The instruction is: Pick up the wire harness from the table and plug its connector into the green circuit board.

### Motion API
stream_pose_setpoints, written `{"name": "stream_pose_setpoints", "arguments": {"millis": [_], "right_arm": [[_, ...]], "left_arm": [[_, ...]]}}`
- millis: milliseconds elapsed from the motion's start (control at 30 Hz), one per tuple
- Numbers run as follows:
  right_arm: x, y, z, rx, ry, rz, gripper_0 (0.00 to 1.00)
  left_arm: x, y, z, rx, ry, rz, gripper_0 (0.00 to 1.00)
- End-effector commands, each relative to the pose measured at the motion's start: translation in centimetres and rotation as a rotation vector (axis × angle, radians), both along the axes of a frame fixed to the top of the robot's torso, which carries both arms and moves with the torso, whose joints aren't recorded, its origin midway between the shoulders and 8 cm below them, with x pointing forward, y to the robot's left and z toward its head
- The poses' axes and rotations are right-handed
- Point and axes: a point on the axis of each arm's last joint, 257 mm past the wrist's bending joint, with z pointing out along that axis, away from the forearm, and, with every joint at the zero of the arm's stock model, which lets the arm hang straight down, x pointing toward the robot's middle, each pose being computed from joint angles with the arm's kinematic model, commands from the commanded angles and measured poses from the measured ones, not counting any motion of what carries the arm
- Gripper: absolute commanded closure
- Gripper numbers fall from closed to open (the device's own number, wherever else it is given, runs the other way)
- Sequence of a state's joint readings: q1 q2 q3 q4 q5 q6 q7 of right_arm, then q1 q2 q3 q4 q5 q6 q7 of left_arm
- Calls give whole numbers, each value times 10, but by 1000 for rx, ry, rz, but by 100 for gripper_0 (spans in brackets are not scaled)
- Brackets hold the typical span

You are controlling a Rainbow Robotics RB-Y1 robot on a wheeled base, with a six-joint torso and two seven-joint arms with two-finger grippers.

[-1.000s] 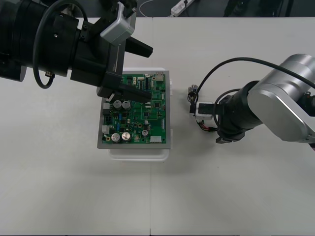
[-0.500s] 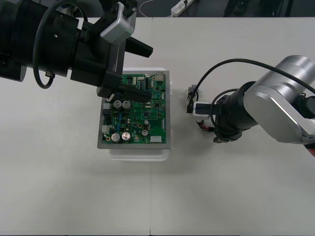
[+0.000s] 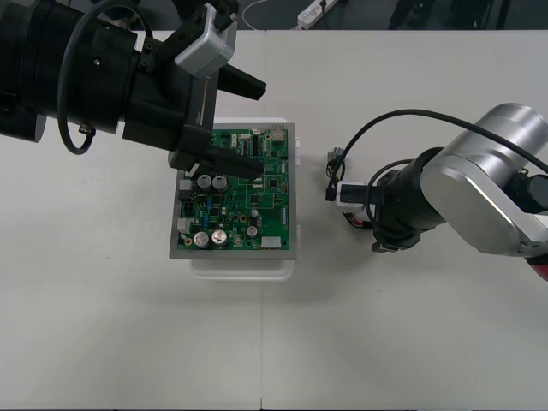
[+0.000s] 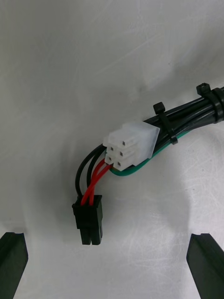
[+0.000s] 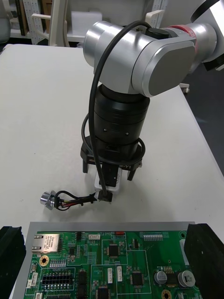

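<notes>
The wire harness (image 3: 336, 175) lies on the table just right of the green circuit board (image 3: 240, 201). In the right wrist view its small black plug (image 4: 88, 224) rests on the table, with red and black wires looping back to a white multi-pin housing (image 4: 130, 145). My right gripper (image 3: 349, 195) hovers over the harness, open, its fingers (image 4: 205, 261) far apart on either side of the plug. In the left wrist view the round metal socket (image 5: 48, 199) lies beyond the board's far edge (image 5: 112, 224). My left gripper (image 3: 248, 127) hangs open over the board's upper left part.
The board sits on a white base (image 3: 244, 267) in the middle of the table. A black cable (image 3: 402, 116) arcs from the right arm above the harness. Bare table lies in front of the board and to the far right.
The right arm has barely moved. The left arm and the board have not moved.
</notes>
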State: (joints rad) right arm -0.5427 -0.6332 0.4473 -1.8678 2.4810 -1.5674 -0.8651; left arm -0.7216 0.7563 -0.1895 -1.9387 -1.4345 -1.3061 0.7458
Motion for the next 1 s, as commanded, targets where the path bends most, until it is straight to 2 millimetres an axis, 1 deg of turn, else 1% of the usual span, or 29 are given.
{"name": "stream_pose_setpoints", "arguments": {"millis": [33,467,700,1000], "right_arm": [[-5,8,-7,13,8,-25,0],[-7,6,-17,-21,3,-39,0],[-7,6,-18,-24,-1,-43,0],[-11,12,-23,-21,8,-36,0]], "left_arm": [[1,-17,25,-46,-65,-19,0],[1,-17,25,-46,-65,-19,0],[1,-17,25,-46,-65,-19,0],[1,-17,25,-46,-65,-19,0]]}}
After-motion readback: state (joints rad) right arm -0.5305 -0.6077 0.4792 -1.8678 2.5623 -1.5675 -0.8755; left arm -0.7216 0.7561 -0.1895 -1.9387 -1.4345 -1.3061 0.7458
